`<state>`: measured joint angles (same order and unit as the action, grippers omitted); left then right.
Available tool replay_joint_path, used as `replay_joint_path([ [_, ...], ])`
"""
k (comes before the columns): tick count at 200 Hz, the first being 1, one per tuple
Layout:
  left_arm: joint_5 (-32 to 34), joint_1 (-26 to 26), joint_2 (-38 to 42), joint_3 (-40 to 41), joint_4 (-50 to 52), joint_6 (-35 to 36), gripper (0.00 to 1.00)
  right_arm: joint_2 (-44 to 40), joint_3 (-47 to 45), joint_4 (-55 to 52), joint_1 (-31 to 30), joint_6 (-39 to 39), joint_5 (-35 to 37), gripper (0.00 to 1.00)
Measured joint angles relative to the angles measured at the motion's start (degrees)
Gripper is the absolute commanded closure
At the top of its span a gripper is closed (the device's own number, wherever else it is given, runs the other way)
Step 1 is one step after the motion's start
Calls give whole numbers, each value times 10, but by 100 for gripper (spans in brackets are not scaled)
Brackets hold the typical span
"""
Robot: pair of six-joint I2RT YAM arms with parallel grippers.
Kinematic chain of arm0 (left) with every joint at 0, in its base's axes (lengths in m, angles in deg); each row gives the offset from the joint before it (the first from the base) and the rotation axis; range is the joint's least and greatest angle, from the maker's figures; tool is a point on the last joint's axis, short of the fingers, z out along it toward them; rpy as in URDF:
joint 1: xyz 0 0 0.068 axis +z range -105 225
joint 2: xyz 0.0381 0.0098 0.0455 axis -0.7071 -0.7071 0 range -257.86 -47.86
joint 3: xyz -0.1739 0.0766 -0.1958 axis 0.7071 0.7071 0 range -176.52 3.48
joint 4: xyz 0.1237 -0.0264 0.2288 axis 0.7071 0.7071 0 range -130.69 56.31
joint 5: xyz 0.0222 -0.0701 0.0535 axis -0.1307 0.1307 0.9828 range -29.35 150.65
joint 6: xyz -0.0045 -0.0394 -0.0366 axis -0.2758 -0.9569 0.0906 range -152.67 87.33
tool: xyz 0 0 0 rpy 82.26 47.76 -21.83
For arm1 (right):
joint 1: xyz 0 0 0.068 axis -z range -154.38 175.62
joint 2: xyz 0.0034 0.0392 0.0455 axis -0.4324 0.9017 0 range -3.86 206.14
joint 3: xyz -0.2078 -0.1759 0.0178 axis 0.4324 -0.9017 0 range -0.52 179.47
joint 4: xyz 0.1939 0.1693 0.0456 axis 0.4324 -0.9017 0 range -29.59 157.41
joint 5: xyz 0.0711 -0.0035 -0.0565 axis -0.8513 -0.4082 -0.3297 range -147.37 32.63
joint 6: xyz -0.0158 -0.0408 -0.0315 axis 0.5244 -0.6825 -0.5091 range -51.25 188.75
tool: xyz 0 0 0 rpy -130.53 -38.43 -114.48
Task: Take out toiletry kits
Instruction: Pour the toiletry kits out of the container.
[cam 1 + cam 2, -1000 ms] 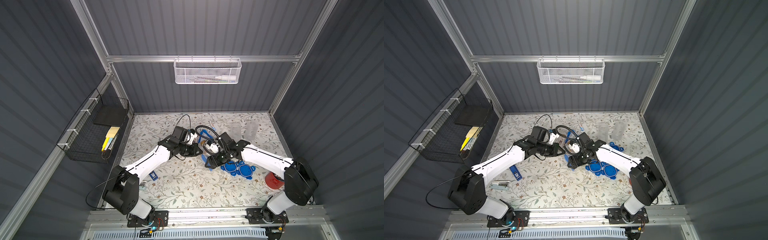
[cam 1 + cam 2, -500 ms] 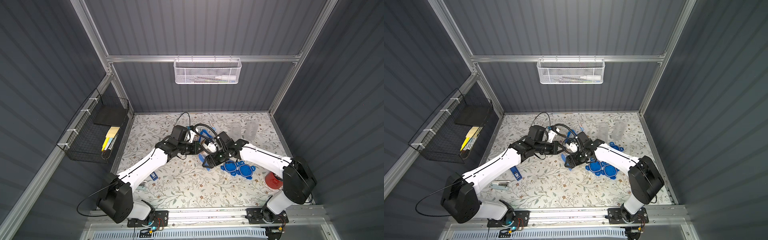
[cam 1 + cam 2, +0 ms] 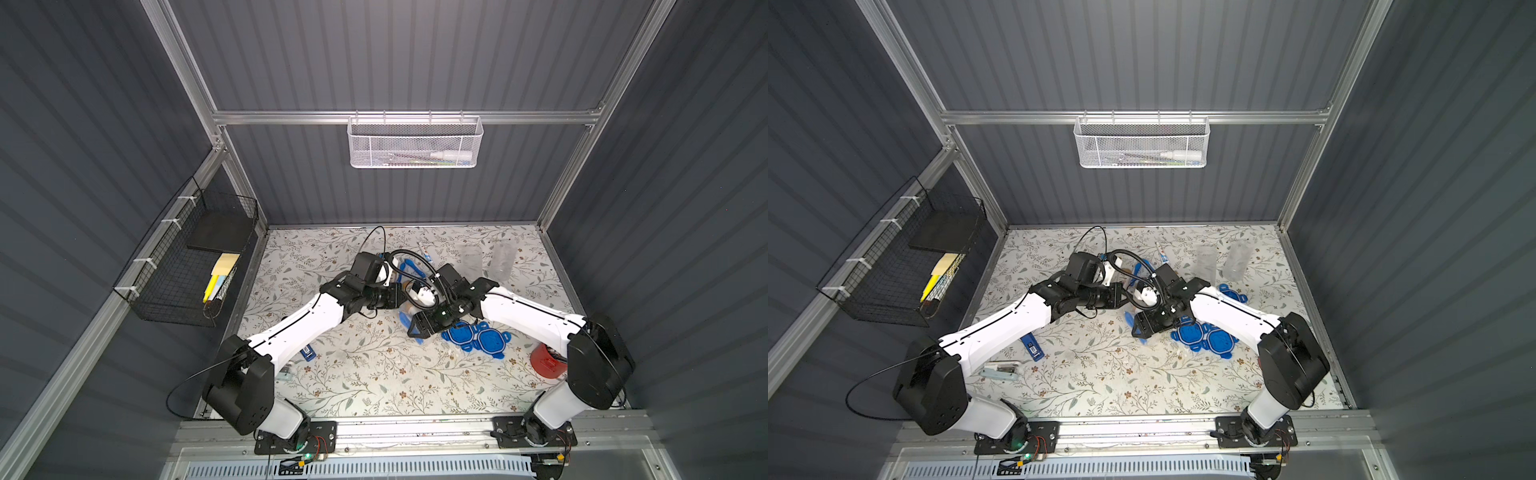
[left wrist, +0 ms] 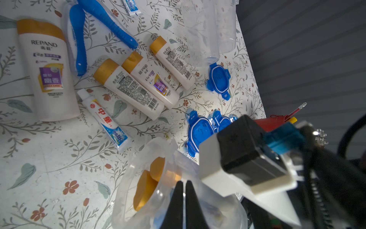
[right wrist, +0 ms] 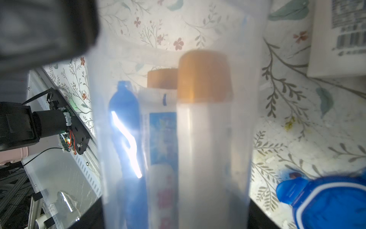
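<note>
Left wrist view, lower centre: the left end effector, closed tight on nothing discernible, is set at the mouth of the clear jar. Inside lie the tan-capped bottles; the jar is clamped by the right end effector. A straight pull is advised.

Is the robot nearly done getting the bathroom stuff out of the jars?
Over halfway, it seems. Done: two jars stand empty; four bottles, two toothbrushes and two toothpastes lie on the table. In hand: the right pincer holds the third jar, and the shut left pincer is at its mouth. Left: two bottles, a toothbrush and a toothpaste inside it.
</note>
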<state>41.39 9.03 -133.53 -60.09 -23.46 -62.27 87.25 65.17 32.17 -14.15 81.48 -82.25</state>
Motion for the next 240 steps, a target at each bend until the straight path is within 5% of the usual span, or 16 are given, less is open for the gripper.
replay_joint_path([
  [74,18,0,-2,0,0,0,91,-16,0,2,-5,-1,10,62],
  [121,39,0,16,0,43,0,87,-11,3,23,-3,-3,90,64],
  [240,197,0,161,0,172,8,82,68,64,-23,-3,-7,149,64],
])
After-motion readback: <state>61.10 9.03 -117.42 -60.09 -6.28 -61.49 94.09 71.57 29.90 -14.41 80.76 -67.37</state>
